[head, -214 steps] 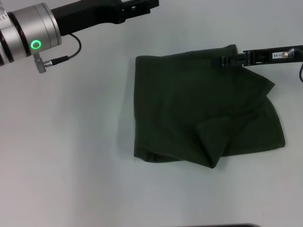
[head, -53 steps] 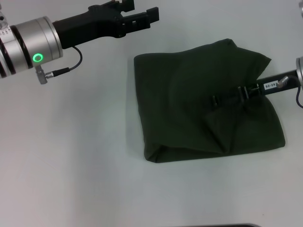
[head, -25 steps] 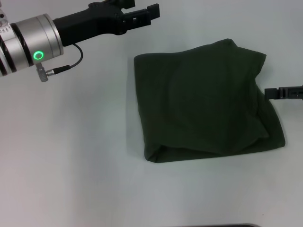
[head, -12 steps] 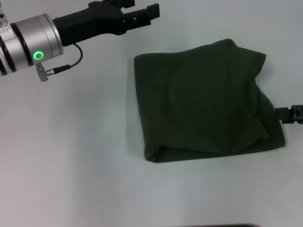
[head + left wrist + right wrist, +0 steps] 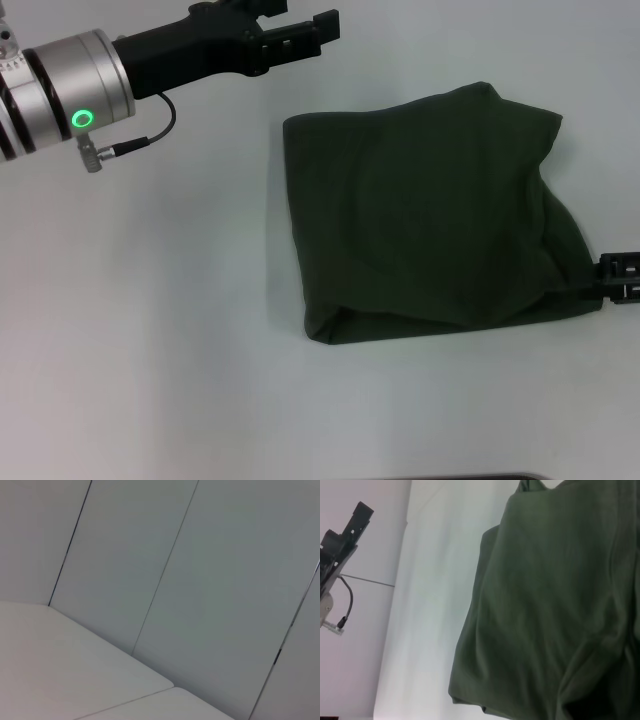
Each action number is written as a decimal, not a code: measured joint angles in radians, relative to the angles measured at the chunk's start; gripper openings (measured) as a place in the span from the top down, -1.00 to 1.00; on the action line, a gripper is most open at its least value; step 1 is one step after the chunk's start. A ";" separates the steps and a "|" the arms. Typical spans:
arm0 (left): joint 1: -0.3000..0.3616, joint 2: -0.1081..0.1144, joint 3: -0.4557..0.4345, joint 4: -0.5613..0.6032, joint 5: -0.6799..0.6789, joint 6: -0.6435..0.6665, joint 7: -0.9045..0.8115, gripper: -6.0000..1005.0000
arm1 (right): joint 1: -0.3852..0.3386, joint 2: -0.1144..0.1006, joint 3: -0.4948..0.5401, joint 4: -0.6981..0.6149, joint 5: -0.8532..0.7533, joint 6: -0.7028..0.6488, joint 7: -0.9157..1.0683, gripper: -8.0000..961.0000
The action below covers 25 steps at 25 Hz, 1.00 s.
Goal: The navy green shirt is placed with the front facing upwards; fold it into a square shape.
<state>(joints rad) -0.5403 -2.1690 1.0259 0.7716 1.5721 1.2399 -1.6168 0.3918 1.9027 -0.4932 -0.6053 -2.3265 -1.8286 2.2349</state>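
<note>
Left gripper point(image 5: 300, 30): parked high at far left, fingers apart, empty. Navy green shirt point(image 5: 430, 220): folded, roughly square, mid-table. Right gripper point(image 5: 620, 277): withdrawn to shirt's right edge; fingers open. Fold apparently near finished.

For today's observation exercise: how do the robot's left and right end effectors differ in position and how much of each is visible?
The left end effector is held at the far side, clear of the navy green shirt; the right end effector sits at the shirt's near right corner. The left shows with part of its arm; of the right only a tip shows at the picture's edge. Both are black.
</note>
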 joint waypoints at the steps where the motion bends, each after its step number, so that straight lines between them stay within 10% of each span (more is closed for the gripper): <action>1: 0.000 0.000 0.000 0.000 0.000 0.000 0.002 -0.82 | 0.001 0.001 -0.001 0.007 -0.005 0.004 0.003 -0.60; 25: -0.001 0.000 -0.003 -0.013 -0.009 0.001 0.032 -0.82 | 0.028 0.009 -0.048 0.090 -0.020 0.105 0.045 -0.60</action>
<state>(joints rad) -0.5408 -2.1690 1.0233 0.7583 1.5631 1.2410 -1.5843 0.4202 1.9121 -0.5415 -0.5156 -2.3463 -1.7237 2.2798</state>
